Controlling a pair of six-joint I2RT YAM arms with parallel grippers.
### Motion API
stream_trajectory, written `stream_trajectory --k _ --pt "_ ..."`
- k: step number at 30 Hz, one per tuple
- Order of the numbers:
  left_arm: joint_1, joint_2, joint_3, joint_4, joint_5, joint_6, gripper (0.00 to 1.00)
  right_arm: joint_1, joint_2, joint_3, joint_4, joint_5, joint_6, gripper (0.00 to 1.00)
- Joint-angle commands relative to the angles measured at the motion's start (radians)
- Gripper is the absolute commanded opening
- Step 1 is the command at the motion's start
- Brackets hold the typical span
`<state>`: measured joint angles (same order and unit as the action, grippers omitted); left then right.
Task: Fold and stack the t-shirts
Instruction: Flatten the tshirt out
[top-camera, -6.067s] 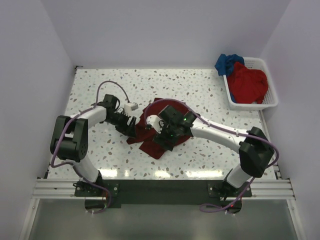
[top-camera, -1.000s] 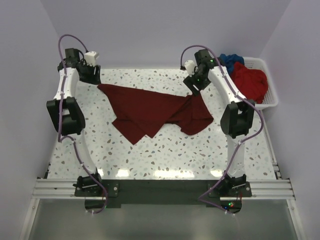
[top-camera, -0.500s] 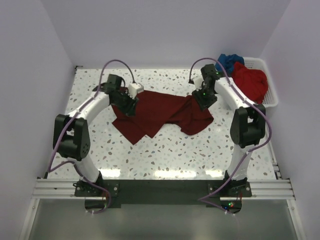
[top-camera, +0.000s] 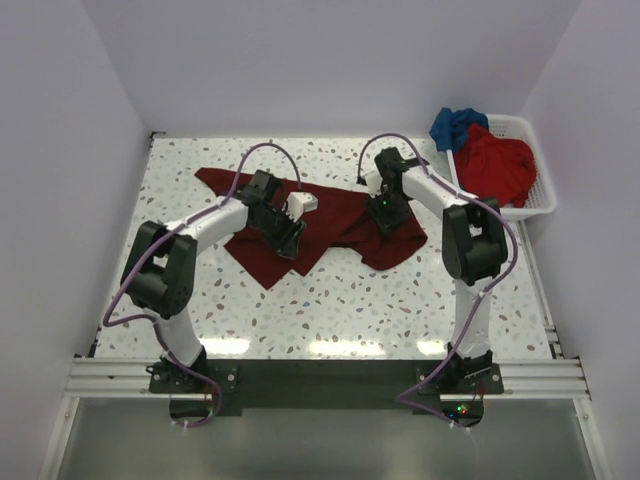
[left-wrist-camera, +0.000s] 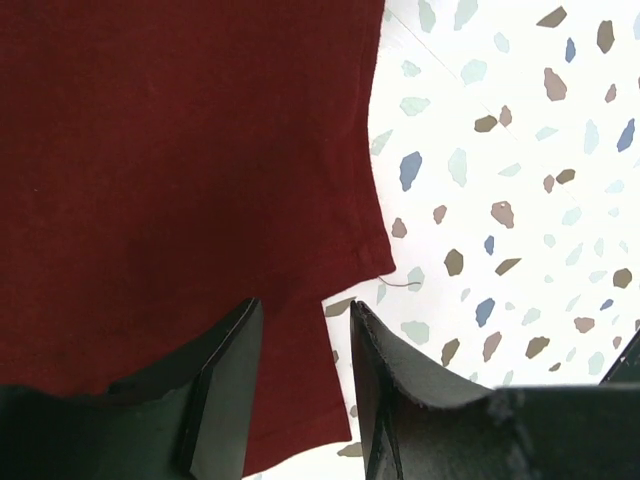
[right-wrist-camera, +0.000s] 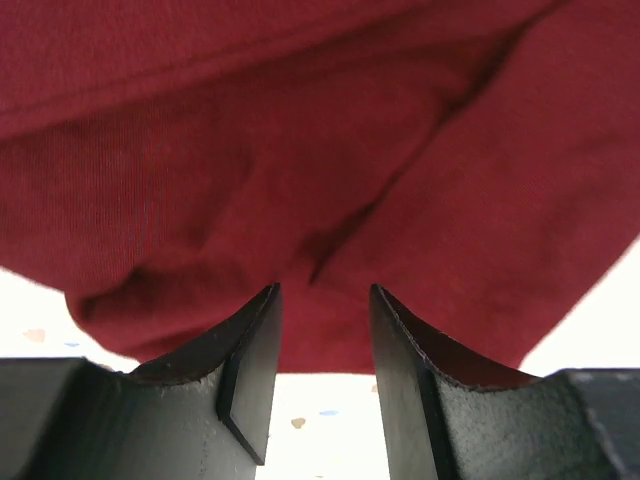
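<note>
The dark maroon t-shirt (top-camera: 330, 222) lies rumpled and partly spread on the speckled table, from far left to mid right. My left gripper (top-camera: 290, 243) is open just above its near edge; in the left wrist view (left-wrist-camera: 305, 320) a hem corner (left-wrist-camera: 300, 400) lies between the fingers. My right gripper (top-camera: 387, 220) is open over the shirt's bunched right part; in the right wrist view (right-wrist-camera: 325, 300) folds of maroon cloth (right-wrist-camera: 330, 180) fill the frame. The brighter red t-shirt (top-camera: 495, 165) and the blue t-shirt (top-camera: 453, 124) lie heaped in the basket.
A white slatted basket (top-camera: 540, 200) stands at the table's far right corner. Walls close the table at the back and both sides. Purple cables loop above each arm.
Both arms came in from the far side toward the middle. The shirt, held stretched a second ago, is let go and lies on the table; both grippers now hover open over it.
</note>
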<state>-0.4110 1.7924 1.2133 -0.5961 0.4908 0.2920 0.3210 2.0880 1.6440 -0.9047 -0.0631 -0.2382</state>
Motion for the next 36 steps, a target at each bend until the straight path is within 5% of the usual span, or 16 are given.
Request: stream_trajectory --k 1,8,18,25,36 --pt "0.001 0.005 0.003 0.039 0.022 -0.028 0.46 0.010 0.024 -0.007 0.046 0.026 0.022 0.44" --pt "0.001 0.016 0.003 0.038 0.022 -0.030 0.48 0.012 0.053 -0.026 0.061 0.062 0.007 0.43" --pt "-0.026 0.041 0.000 0.038 0.000 0.007 0.48 0.010 0.007 -0.010 0.026 0.083 -0.026 0.26" --pt "-0.061 0.045 -0.018 0.047 -0.029 0.032 0.50 0.009 -0.017 0.037 -0.019 0.108 -0.044 0.00" --pt "-0.167 0.038 -0.058 0.099 -0.192 0.042 0.52 0.004 -0.045 0.062 -0.049 0.111 -0.058 0.00"
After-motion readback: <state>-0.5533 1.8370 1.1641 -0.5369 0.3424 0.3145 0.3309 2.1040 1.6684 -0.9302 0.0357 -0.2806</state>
